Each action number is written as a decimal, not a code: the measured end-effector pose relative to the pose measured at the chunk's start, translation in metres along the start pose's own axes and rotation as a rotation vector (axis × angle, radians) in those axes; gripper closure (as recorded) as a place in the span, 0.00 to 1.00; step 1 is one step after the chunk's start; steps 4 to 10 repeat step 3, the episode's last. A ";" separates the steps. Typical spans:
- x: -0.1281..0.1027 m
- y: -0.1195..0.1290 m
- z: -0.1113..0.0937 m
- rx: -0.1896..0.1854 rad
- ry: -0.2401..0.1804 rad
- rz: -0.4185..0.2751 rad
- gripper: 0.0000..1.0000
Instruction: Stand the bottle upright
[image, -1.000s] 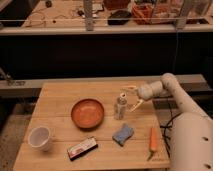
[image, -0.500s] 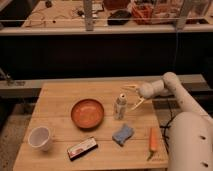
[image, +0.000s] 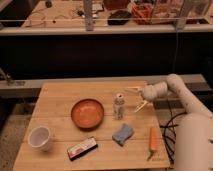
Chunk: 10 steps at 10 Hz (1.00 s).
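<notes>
1. The gripper (image: 135, 98) hangs over the right part of the counter (image: 60, 97), its two pale jaws spread wide apart with nothing between them; one points up and left, the other down and left, both toward the bottle.
2. The bottle (image: 119, 107) stands upright on the counter just left of the jaws, apart from them, and just right of the bowl. No contact with the jaws is visible, so the task looks done or nearly done.
3. Handling, as a judgement: the bottle is small and slim, so probably light and easily tipped by a nudge. Its body looks stiff and smooth, perhaps a little slippery. The narrow base makes it unsteady, so any retreat of the jaws should go straight away from it, to the right.
4. Where to hold, if it needs a new grip: around the middle of the body, below the neck, jaws on opposite sides. The cap is too small a target.
5. Count, going outward: one bottle; one orange-brown bowl (image: 87, 113) beside it; one blue sponge (image: 123, 133) in front of the bottle; one carrot (image: 153, 140) near the right front edge; one flat dark packet (image: 82, 148) at the front; one white cup (image: 39, 137) at the front left.
6. One arm (image: 182, 97), white, reaches in from the right.
</notes>
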 end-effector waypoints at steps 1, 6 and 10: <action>0.000 0.001 -0.002 0.006 0.000 0.001 0.20; -0.001 0.004 -0.007 0.020 -0.001 -0.003 0.20; -0.001 0.004 -0.007 0.020 -0.001 -0.003 0.20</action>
